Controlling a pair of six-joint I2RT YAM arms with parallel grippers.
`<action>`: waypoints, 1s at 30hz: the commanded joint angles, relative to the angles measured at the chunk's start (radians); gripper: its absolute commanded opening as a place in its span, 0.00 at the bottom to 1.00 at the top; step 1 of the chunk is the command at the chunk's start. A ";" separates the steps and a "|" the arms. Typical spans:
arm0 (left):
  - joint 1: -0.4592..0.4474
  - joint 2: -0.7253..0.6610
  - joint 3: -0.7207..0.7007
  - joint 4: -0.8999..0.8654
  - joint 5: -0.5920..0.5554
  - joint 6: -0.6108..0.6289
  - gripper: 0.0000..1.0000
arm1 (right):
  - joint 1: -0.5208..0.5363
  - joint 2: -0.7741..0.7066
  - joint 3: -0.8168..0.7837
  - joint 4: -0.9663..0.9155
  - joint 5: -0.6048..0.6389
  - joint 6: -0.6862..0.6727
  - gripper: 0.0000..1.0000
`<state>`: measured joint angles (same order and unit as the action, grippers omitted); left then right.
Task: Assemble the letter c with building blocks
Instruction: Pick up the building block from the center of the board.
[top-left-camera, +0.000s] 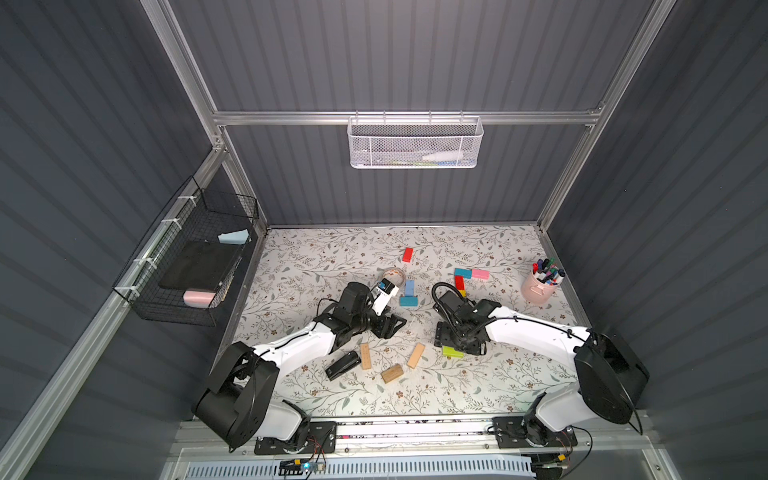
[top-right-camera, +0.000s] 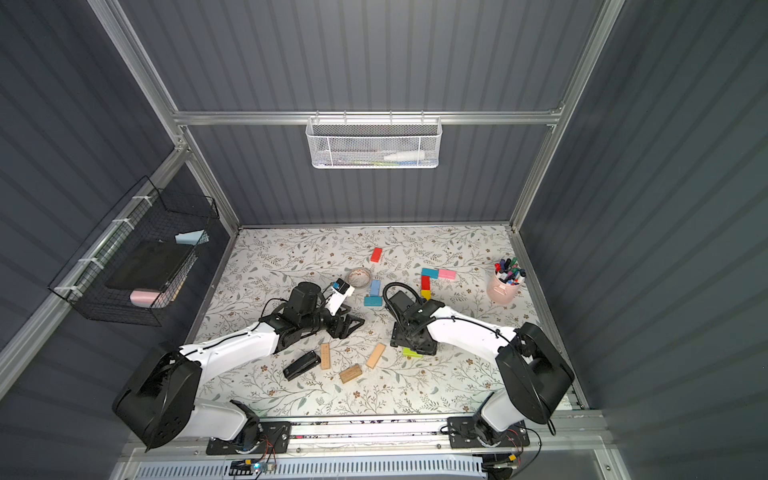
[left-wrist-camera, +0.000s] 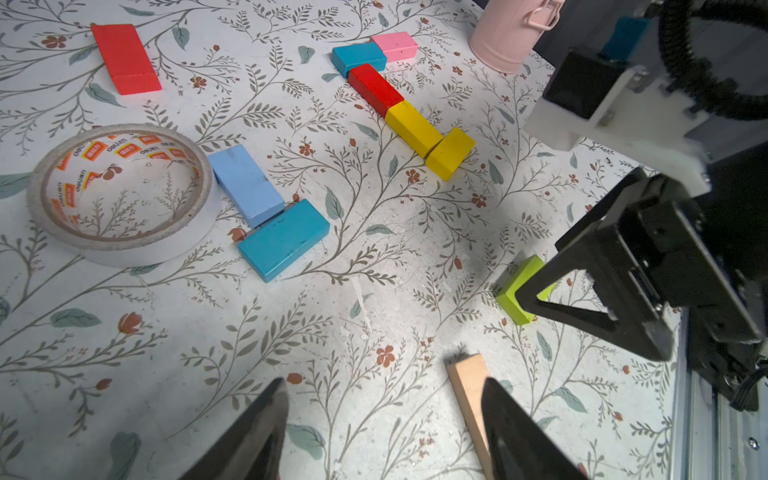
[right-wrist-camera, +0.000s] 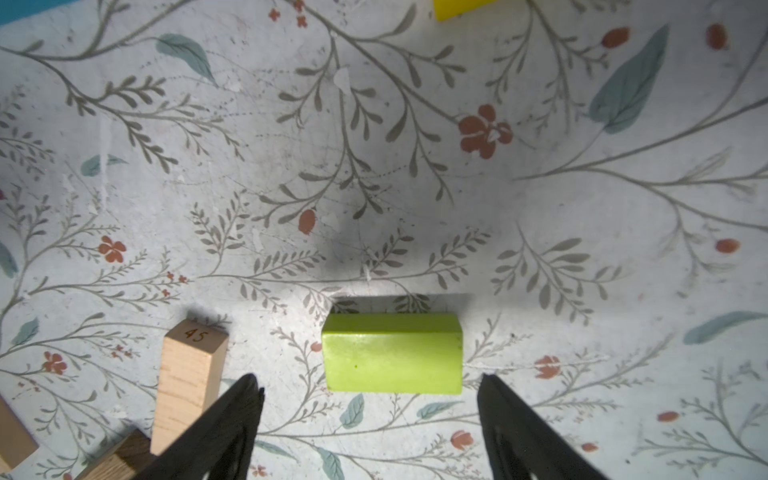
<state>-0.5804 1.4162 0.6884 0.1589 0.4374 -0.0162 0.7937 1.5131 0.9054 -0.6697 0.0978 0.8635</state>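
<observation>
While the left gripper (left-wrist-camera: 384, 386) hangs spread farther off, the right gripper (right-wrist-camera: 368, 378), fingers spread, faces the lime green block (right-wrist-camera: 392, 357) at the table's (top-left-camera: 316, 257) 4 o'clock, long axis across the gap.

From the tape roll (top-left-camera: 394, 270), the stapler (top-left-camera: 343, 365) lies at seven o'clock, the block row (top-left-camera: 459, 282) at three o'clock.

Enclosure overview
I see grey ribbed walls (top-left-camera: 415, 54), an aluminium frame (top-left-camera: 291, 118), a white mesh basket (top-left-camera: 395, 145) on the back rail, a black wire basket (top-left-camera: 174, 308) at one side, and a floral tabletop (top-left-camera: 316, 257).
</observation>
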 joint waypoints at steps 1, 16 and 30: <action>0.004 -0.016 0.021 0.010 0.033 0.031 0.70 | 0.002 0.003 -0.027 -0.012 0.003 -0.018 0.85; 0.004 0.010 0.036 0.001 0.086 0.058 0.65 | -0.014 0.043 -0.058 0.039 -0.019 -0.070 0.76; 0.002 0.007 0.040 -0.004 0.083 0.072 0.65 | -0.034 0.072 -0.062 0.058 -0.034 -0.096 0.63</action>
<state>-0.5804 1.4193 0.7006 0.1623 0.5030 0.0319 0.7681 1.5707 0.8474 -0.5983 0.0643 0.7673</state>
